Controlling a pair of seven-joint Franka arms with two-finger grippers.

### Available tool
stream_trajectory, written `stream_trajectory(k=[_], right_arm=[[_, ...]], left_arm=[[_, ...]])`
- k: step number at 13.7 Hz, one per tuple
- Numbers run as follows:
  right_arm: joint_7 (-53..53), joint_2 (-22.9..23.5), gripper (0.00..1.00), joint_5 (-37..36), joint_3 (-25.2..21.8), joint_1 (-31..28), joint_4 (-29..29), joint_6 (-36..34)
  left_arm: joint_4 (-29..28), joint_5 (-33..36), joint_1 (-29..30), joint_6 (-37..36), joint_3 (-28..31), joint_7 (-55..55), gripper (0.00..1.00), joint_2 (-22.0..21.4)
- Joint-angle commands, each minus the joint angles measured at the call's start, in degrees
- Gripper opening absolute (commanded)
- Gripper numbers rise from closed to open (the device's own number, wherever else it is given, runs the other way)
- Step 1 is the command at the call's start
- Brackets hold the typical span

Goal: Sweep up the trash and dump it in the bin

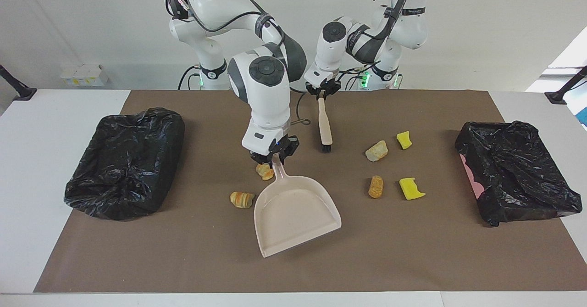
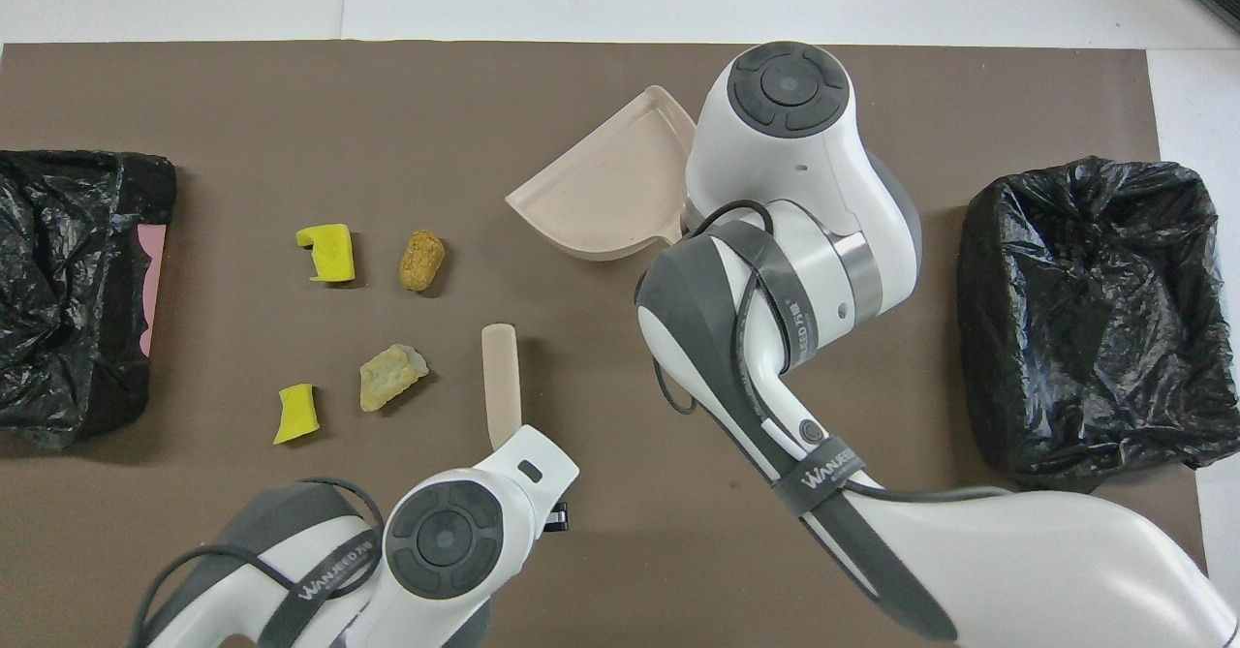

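Note:
My right gripper (image 1: pixel 274 156) is shut on the handle of the beige dustpan (image 1: pixel 296 215). The pan's mouth points away from the robots and slightly toward the left arm's end. My left gripper (image 1: pixel 322 93) is shut on the handle of the beige brush (image 1: pixel 324 123), whose black bristles hang low over the mat. Trash lies on both sides of the pan. Two croissants (image 1: pixel 241 199) (image 1: pixel 264 171) sit toward the right arm's end. Two yellow sponge pieces (image 1: pixel 411 188) (image 1: pixel 404 140), a tan lump (image 1: pixel 375 186) and a bread lump (image 1: pixel 376 151) sit toward the left arm's end.
Black-bagged bins stand at both ends of the brown mat, one (image 1: pixel 124 160) at the right arm's end and one (image 1: pixel 518 174) at the left arm's end. In the overhead view the right arm (image 2: pixel 775 241) covers the croissants; the dustpan (image 2: pixel 601 202) and brush handle (image 2: pixel 503 382) show.

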Motion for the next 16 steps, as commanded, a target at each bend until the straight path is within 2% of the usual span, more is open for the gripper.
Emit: stream_trajectory(k=[1,4,6,9,11,13,16], right_arm=[[-10.6,-6.8,0.00,1.1,0.3,0.0,-10.4,2.2],[-19.6,-9.6,0.00,1.1,0.3,1.7,-15.3,3.5],[-21.4,-9.9,0.00,-0.5,0.2,4.2,-16.6,3.5],[-26.4,-9.2,0.00,-5.5,0.3,6.0,-18.7,6.4],[-28.1,-8.8,0.00,-8.1,0.3,7.0,-20.2,8.7],[-28.2,-8.7,0.00,-8.4,0.3,7.7,-20.8,9.3],[-28.0,-8.2,0.00,-8.4,0.3,8.0,-20.9,9.5]], left_arm=[[3.8,1.7,6.8,-3.5,-0.2,5.0,0.00,0.1],[4.5,2.2,15.8,-2.6,-0.2,17.0,0.00,1.2],[4.6,6.0,22.1,-1.6,-0.2,27.6,0.00,2.1],[5.1,6.3,30.4,-0.9,-0.2,39.1,0.00,3.0],[5.5,8.2,34.9,-0.3,-0.2,43.0,0.00,3.6],[8.6,12.2,38.9,-0.3,-0.2,45.1,0.00,6.8],[12.3,14.2,42.1,0.1,-0.2,50.0,0.00,11.7]])
